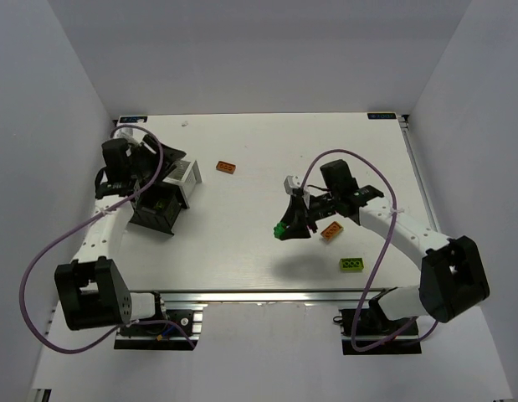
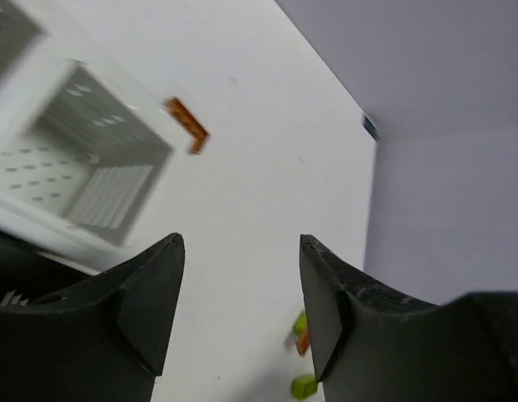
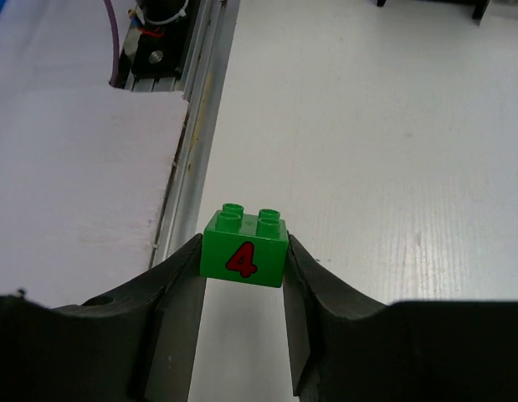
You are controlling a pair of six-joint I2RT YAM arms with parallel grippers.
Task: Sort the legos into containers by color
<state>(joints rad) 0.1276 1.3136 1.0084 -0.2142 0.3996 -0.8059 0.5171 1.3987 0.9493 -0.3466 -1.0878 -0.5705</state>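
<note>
My right gripper (image 3: 243, 261) is shut on a dark green lego (image 3: 243, 249) with a red 4 on its side, held above the table. In the top view that lego (image 1: 280, 229) hangs mid-table at the right gripper (image 1: 285, 226). An orange lego (image 1: 330, 231) and a lime lego (image 1: 351, 265) lie just right of it. Another orange lego (image 1: 226, 167) lies farther back, also seen from the left wrist (image 2: 187, 126). My left gripper (image 2: 240, 243) is open and empty, over the black container (image 1: 152, 215), next to the white container (image 1: 187, 178) (image 2: 74, 151).
The table's aluminium front rail (image 3: 187, 159) runs below the held brick. The purple cables (image 1: 41, 260) loop off both arms. The grey walls close in the table on the left, back and right.
</note>
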